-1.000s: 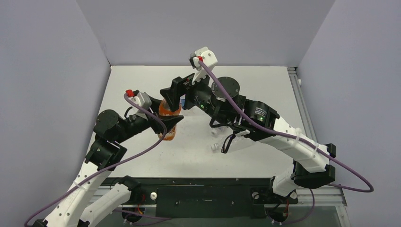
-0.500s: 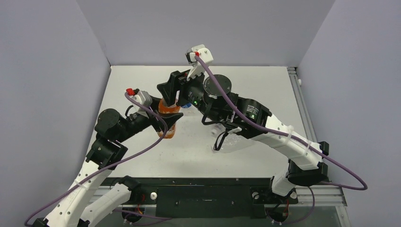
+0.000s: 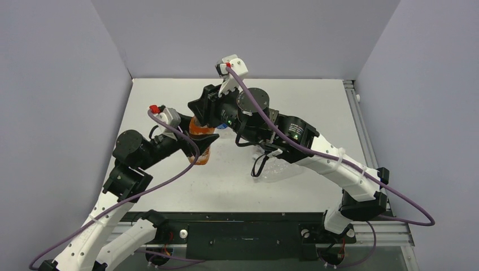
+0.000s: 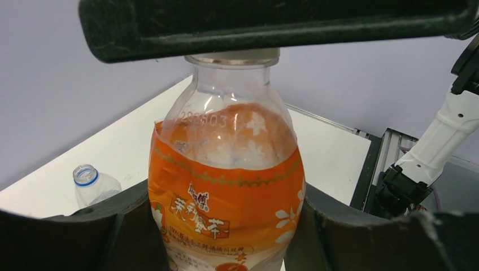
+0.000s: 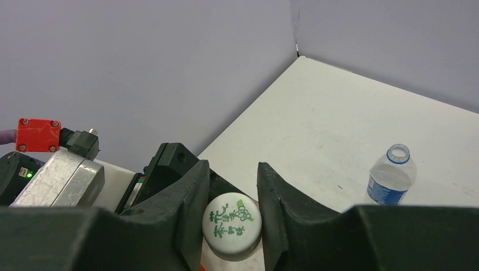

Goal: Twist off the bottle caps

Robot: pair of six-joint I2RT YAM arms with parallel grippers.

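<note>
I see the white table (image 3: 316,113) with both arms reaching in over its left half, the left arm (image 3: 133,155) low and the right arm (image 3: 316,149) bent across from the far side. Between them the orange bottle (image 4: 226,186) stands upright. My left gripper (image 4: 226,240) is clamped around its labelled body, a finger pressed to each side. A short bottle (image 5: 391,178) with a blue label stands well apart on the bare table, its mouth uncovered. On top of the orange bottle sits the white cap (image 5: 233,224) with green print. My right gripper (image 5: 233,217) reaches in roughly level and has its two fingers closed tight on the sides of that cap.
</note>
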